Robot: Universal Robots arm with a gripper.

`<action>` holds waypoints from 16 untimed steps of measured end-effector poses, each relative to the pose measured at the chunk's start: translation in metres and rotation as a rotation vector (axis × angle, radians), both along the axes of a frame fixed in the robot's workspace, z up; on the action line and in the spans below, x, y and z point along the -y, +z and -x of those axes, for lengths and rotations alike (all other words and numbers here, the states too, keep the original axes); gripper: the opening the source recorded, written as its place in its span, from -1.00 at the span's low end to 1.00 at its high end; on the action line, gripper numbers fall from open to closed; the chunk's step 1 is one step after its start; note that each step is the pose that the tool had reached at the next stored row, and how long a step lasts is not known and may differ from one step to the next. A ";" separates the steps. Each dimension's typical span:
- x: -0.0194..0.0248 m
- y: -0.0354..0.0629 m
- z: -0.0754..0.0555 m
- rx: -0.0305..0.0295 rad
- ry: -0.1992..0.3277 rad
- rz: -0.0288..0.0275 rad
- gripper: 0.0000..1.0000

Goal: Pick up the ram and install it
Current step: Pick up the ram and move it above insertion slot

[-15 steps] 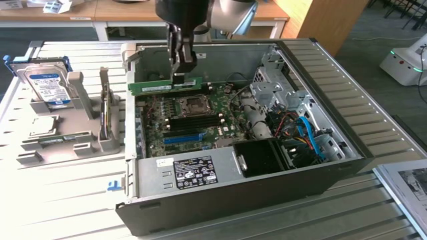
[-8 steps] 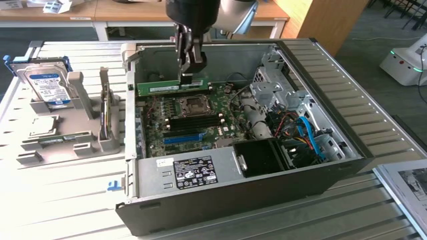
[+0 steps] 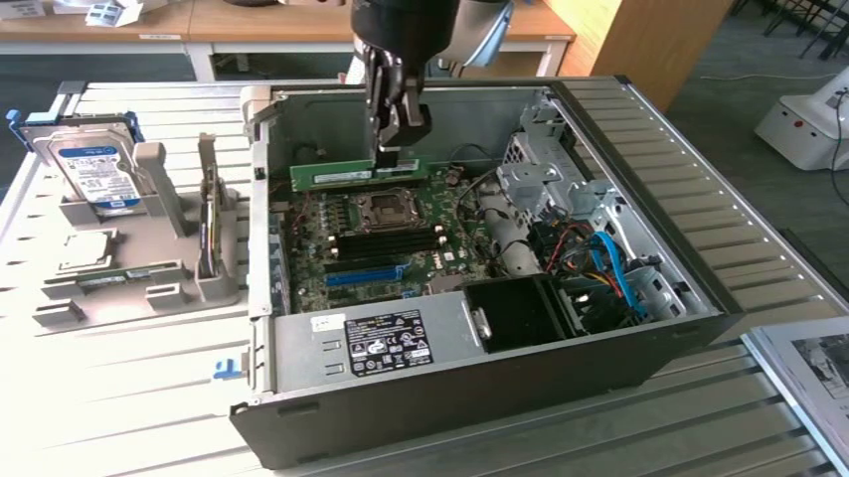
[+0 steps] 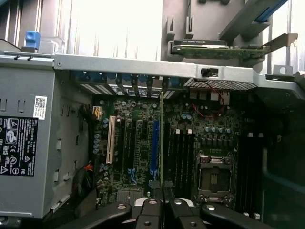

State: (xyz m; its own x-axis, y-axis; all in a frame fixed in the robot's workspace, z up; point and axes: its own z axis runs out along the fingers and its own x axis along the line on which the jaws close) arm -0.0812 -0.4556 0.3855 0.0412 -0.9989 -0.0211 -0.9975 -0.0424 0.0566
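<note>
- Jaws pinch the ram [image 3: 358, 172] off-centre, by its top edge; gripper [image 3: 394, 151] hangs inside the case [image 3: 558, 393].
- Ram sits clear above the board [image 3: 318, 270], not seated; slots [image 3: 385, 241] lie below, beside the socket [image 3: 386, 207].
- Best kept upright and parallel to a slot; I judge any tilt would jam it.

Bright light washes the pale slatted metal surface [image 3: 119, 417] almost white at the exterior view's left; the open grey computer case [image 3: 531, 383] is shadowed inside. The wrist view glares white beyond its rim.
</note>
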 end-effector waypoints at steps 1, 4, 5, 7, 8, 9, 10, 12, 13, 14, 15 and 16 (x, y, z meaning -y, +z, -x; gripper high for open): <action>0.0002 0.0000 -0.002 0.0000 0.000 0.0000 -0.76; 0.0009 0.0000 -0.006 -0.0002 0.000 -0.0001 -0.76; 0.0012 0.0000 -0.008 -0.0002 0.000 -0.0001 -0.76; 0.0016 0.0001 -0.012 -0.0004 0.000 -0.0001 -0.76; 0.0018 0.0001 -0.014 -0.0005 0.000 -0.0001 -0.76; 0.0020 0.0001 -0.015 -0.0006 0.000 -0.0001 -0.76; 0.0022 0.0001 -0.017 -0.0007 0.000 -0.0001 -0.76; 0.0026 0.0000 -0.020 -0.0009 0.000 -0.0002 -0.76; 0.0028 0.0000 -0.022 -0.0009 0.000 -0.0003 -0.76; 0.0029 0.0000 -0.023 -0.0010 0.000 -0.0002 -0.76; 0.0031 0.0000 -0.025 -0.0011 0.000 -0.0003 -0.76; 0.0033 0.0000 -0.026 -0.0012 0.000 -0.0002 -0.76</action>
State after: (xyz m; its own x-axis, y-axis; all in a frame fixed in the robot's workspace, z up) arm -0.0550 -0.4588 0.3856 0.0416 -0.9989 -0.0214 -0.9974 -0.0428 0.0578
